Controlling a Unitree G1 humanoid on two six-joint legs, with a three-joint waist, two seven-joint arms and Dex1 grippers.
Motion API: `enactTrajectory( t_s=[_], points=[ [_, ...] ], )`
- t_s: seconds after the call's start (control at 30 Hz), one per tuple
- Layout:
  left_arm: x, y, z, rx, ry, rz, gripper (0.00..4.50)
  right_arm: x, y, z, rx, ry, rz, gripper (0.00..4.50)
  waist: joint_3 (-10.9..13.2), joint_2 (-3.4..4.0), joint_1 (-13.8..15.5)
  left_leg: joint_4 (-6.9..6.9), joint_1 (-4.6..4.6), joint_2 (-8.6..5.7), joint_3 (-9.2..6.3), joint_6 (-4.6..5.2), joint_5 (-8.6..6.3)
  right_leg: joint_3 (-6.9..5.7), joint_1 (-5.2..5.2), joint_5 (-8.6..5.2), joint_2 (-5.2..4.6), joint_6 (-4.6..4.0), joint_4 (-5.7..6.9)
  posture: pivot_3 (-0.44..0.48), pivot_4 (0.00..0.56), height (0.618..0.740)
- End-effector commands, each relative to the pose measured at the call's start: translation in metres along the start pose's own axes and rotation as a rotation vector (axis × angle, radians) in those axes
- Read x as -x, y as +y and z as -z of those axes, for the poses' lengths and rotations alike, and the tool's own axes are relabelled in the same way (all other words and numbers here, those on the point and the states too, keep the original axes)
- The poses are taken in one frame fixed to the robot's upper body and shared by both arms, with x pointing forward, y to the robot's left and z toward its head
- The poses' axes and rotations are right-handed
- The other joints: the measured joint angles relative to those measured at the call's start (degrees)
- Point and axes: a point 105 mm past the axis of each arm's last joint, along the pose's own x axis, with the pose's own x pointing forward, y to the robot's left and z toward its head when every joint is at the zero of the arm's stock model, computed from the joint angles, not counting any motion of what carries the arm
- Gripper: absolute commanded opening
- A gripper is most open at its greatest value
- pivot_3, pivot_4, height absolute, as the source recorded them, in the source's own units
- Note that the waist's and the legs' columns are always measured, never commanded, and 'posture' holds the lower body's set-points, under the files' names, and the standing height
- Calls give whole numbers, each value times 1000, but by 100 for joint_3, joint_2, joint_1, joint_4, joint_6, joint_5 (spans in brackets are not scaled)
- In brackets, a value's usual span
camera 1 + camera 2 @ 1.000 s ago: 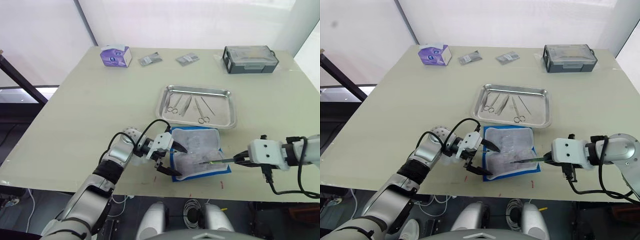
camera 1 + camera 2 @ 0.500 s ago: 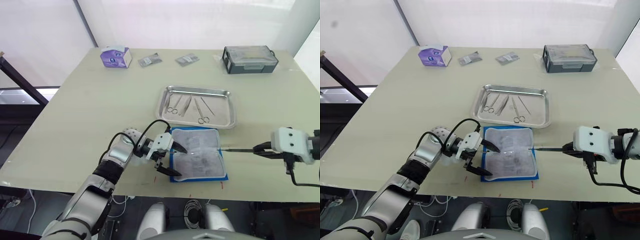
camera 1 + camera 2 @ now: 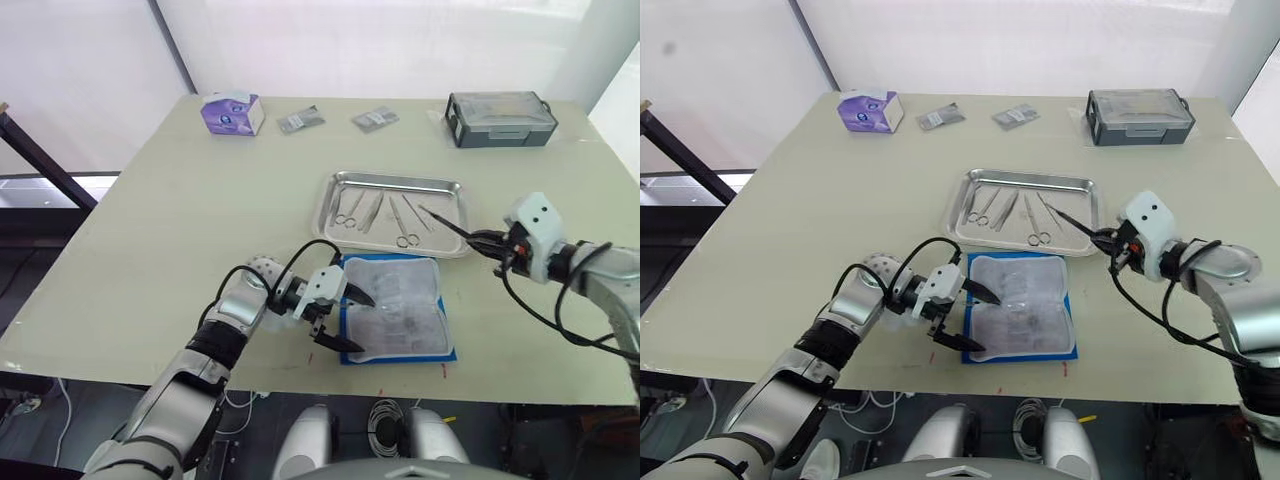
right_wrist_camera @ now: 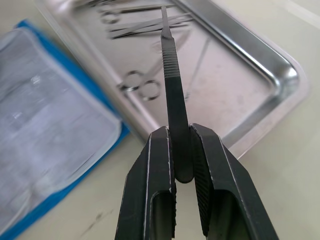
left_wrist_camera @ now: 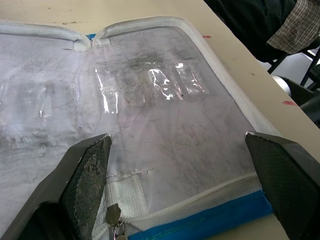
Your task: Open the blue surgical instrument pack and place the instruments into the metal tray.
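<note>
1. Nearest the worktop's front edge, the pack lies flat and unzipped, clear inner layer up. The pockets seen in the left wrist view look empty.
2. The left gripper rests at the pack's left edge, fingers spread wide and holding nothing, one tip over the pack's corner.
3. Further back, the right gripper holds a slim dark-handled instrument, fingers closed on its handle. Its tip reaches over the tray's right part.
4. In the tray lie two scissors and a few slender tools.
5. Step in hand, I judge: carrying what looks like the last instrument to the tray.
6. Next move: lower the tip into bare steel, clear of the ring handles, then part the fingers.
7. At the far edge stand a purple box, two sachets and a grey lidded box.
</note>
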Motion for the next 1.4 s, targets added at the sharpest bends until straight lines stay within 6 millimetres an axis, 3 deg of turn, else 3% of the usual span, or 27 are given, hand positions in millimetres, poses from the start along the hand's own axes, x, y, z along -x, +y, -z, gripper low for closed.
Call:
enactTrajectory(
  t_s=[0.03, 0.2, 0.5, 0.97, 1.13, 1.2, 1.3, 1.4],
  points=[
    [-17, -35, 54, 232, 136, 109, 4500, -15, -13, -8, -81, 7, 124, 60, -2, 5, -4, -1, 0, 0, 1, 0, 0, 1, -1, 0, 0, 0, 2, 0, 150, 740],
    [-18, -34, 53, 233, 133, 105, 4500, -44, -17, -11, -159, 70, 219, 60, -5, 9, -8, -1, -1, -1, 0, 0, 0, 0, -2, 0, 0, 0, 4, 0, 150, 740],
    [-18, -35, 54, 236, 130, 99, 4500, -65, -16, -11, -248, 134, 306, 60, -9, 17, -16, -1, -1, -2, -2, 0, 0, -2, -3, 0, -1, -1, 6, 0, 150, 740],
    [-16, -35, 54, 238, 134, 95, 4500, -74, -11, -2, -316, 181, 300, 60, -11, 20, -20, -1, -1, -2, -2, 1, 0, -2, -3, 0, 0, 0, 7, 0, 150, 740],
    [-16, -35, 54, 237, 134, 96, 4500, -73, -10, -9, -296, 144, 288, 1928, -11, 20, -21, -1, -1, -2, -2, 1, 0, -2, -3, 0, 0, 0, 7, 0, 150, 740],
    [-16, -35, 54, 236, 134, 95, 4500, -71, -12, -13, -272, 121, 298, 3114, -10, 20, -21, -1, -1, -2, -2, 1, 0, -2, -3, 0, 0, 0, 6, 0, 150, 740],
    [-15, -35, 54, 232, 132, 92, 4500, -67, -13, -20, -230, 90, 300, 4445, -10, 20, -21, -2, -1, -2, -3, 1, 0, -2, -3, 0, 0, 0, 6, 0, 150, 740],
    [-14, -33, 51, 221, 118, 83, 4500, -62, -13, -31, -190, 23, 285, 4445, -10, 20, -23, -2, -1, -2, -3, 1, 0, -2, -3, 0, 0, 0, 6, 0, 150, 740]
  ],
)
